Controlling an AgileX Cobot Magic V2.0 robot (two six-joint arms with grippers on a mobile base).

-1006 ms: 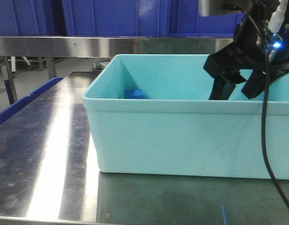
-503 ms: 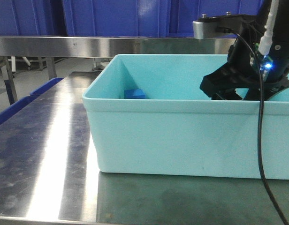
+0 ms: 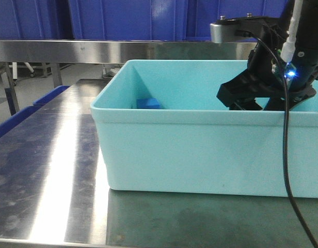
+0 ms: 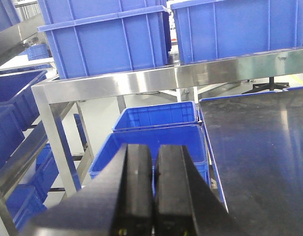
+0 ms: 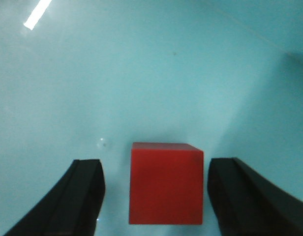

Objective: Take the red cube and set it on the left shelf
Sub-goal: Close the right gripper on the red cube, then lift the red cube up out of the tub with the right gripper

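Note:
The red cube [image 5: 166,182] rests on the floor of the teal bin [image 3: 200,155]. It shows only in the right wrist view and is hidden behind the bin wall in the front view. My right gripper [image 5: 156,167] is open and low inside the bin, one finger [image 5: 85,196] on each side of the cube with a gap on both sides. In the front view the right gripper [image 3: 262,103] has its fingertips below the bin rim. My left gripper [image 4: 154,155] is shut and empty, held off the table's left side. The steel shelf rail [image 4: 141,81] carries blue crates [image 4: 107,39].
A blue cube [image 3: 148,103] lies in the bin's far left corner. The bin stands on a steel table [image 3: 45,170]. Blue crates [image 4: 156,130] sit on the floor beside the table. A steel rail [image 3: 71,50] with blue crates runs behind the bin. A black cable [image 3: 288,170] hangs over the bin front.
My right gripper has dropped into the bin, its fingertips now below the rim. The blue cube and the bin have not moved.

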